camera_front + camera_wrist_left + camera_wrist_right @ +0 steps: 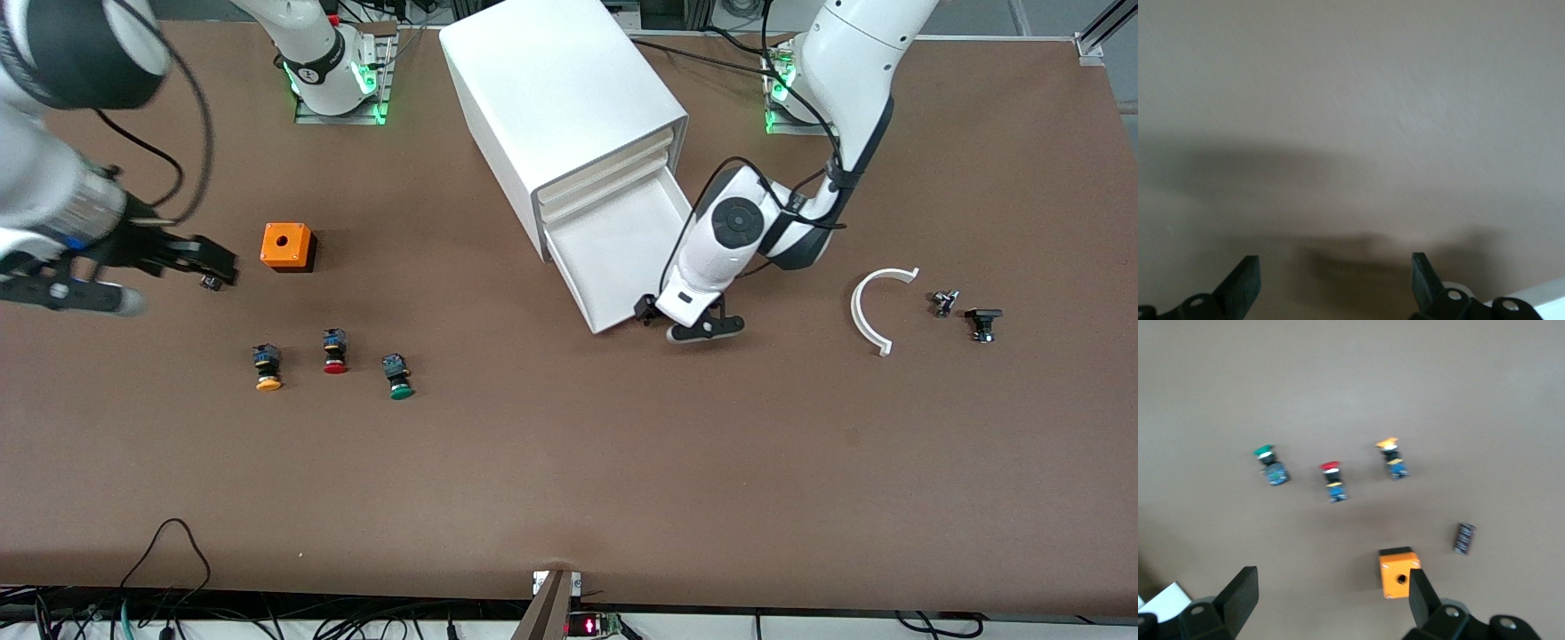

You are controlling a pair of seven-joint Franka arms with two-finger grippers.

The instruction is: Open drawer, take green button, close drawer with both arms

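The cabinet's bottom drawer (613, 253) is pulled out and its visible inside looks bare. The green-capped button (400, 378) lies on the table, nearer to the front camera than the cabinet and toward the right arm's end; it also shows in the right wrist view (1270, 467). My left gripper (649, 311) is open and empty, low at the drawer's front corner; its wrist view (1335, 280) shows bare table and a white drawer edge (1538, 300). My right gripper (216, 265) is open and empty, up over the table beside the orange box; it also shows in its wrist view (1331, 597).
A red-capped button (335, 353) and a yellow-capped button (268, 369) lie beside the green one. An orange box (288, 246) and a small black part (211, 283) sit near my right gripper. A white curved piece (876, 311) and two small parts (965, 313) lie toward the left arm's end.
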